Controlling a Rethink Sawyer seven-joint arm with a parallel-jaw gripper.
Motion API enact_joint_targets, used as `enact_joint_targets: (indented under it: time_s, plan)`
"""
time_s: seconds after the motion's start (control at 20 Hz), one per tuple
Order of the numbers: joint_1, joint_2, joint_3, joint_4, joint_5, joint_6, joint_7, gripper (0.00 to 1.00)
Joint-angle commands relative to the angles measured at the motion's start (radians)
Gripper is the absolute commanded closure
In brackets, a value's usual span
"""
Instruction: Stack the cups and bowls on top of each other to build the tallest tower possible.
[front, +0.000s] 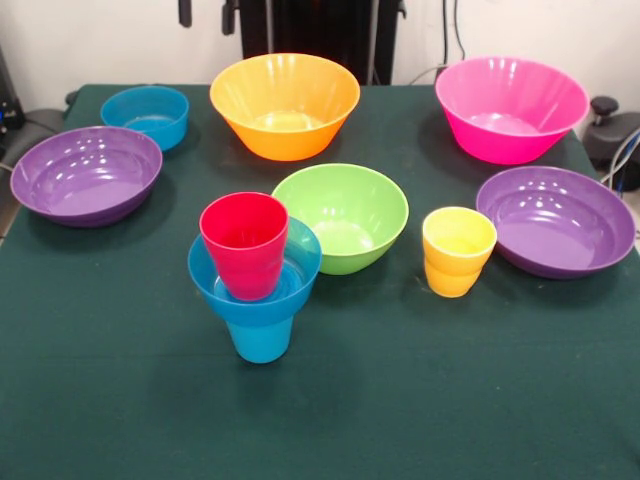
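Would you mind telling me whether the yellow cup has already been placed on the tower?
No, the yellow cup stands alone on the table, apart from the tower, whose top piece is the red cup.

Landmark: tower (255, 275), tallest obstacle, red cup uppermost. Green bowl (345, 215) sits just beside and behind it, closing that side. Yellow cup (458, 250) stands beyond the green bowl, purple bowl (556, 220) just past it. Second purple bowl (86, 174) lies on the opposite side, with a bare lane between. Orange bowl (285, 103), pink bowl (510, 107) and blue bowl (146, 116) line the far edge. Surface (320, 420) in front of the tower is open.
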Motion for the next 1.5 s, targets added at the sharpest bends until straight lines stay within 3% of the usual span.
enact_joint_targets:
  time_s: [0.05, 0.9, 1.15, 1.5]
  plan:
    - [0.042, 0.194, -0.057, 0.017, -0.115, -0.122, 0.085, 0.0]
    - [0.004, 0.353, -0.141, -0.036, -0.225, -0.266, 0.07, 0.0]
    - [-0.029, 0.369, -0.12, -0.05, -0.242, -0.253, 0.065, 0.0]
    - [-0.126, 0.309, -0.001, -0.042, -0.225, -0.14, 0.029, 0.0]
